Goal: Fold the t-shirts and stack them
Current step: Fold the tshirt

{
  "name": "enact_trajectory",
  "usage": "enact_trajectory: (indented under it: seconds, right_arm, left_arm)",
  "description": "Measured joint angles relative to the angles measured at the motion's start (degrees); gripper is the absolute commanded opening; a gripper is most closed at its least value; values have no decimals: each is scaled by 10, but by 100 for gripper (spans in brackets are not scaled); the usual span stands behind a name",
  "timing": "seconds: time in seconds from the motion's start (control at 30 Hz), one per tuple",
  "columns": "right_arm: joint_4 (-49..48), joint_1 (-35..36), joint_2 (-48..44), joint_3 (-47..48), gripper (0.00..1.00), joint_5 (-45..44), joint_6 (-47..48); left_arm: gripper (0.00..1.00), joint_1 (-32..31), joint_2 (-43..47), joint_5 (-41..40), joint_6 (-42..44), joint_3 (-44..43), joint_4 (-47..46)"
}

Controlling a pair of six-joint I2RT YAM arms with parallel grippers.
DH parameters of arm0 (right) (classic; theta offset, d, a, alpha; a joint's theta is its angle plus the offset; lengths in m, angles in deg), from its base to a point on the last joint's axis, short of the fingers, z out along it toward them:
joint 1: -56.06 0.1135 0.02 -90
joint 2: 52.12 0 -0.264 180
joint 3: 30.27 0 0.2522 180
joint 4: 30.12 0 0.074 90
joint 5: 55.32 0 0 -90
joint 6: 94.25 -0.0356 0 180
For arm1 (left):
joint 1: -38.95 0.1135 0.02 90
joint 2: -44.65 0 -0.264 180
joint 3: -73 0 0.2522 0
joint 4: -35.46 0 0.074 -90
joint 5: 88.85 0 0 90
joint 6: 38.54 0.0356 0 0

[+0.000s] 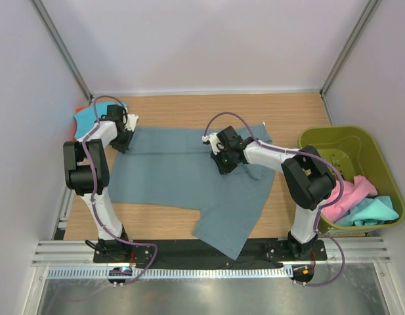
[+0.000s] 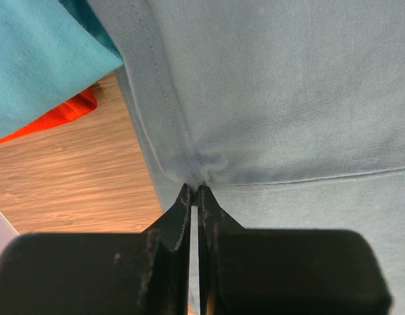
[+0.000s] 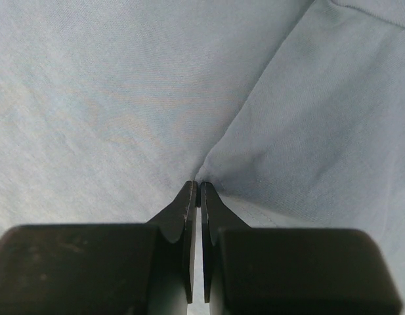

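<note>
A large slate blue-grey t-shirt [image 1: 182, 174] lies spread on the wooden table, one part hanging over the near edge. My left gripper [image 1: 123, 141] is shut on its far left corner; the left wrist view shows the jaws [image 2: 195, 188] pinching the hemmed cloth [image 2: 268, 98]. My right gripper [image 1: 222, 161] is shut on a fold of the same shirt near its upper middle; the right wrist view shows the jaws [image 3: 197, 186] nipping the cloth [image 3: 123, 98]. A turquoise shirt [image 1: 87, 117] over an orange one [image 2: 64, 113] lies at the far left. Pink [image 1: 353, 193] and turquoise [image 1: 376, 211] shirts lie in the basket.
The olive-green plastic basket [image 1: 333, 139] stands at the right edge of the table. White walls with metal frame posts close in the back and sides. A black mounting rail runs along the near edge under both arm bases.
</note>
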Motion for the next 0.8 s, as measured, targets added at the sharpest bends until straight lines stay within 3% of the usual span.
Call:
enact_trajectory:
  seconds: [0.37,0.5,0.63,0.7,0.8]
  right_arm:
    - [21,3,-11,17,11,39,-23]
    - [22,8,-12,17,22,51,-30]
    - [23,10,-12,18,48,57,-40]
    - [24,10,-12,21,53,52,-44]
    - [24,7,-14,29,53,31,-48]
  left_arm:
    - [0,0,0,0,-2,0,0]
    - [0,0,0,0,-2,0,0]
    - [0,0,0,0,-2,0,0]
    - [0,0,0,0,-2,0,0]
    - [0,0,0,0,-3,0,0]
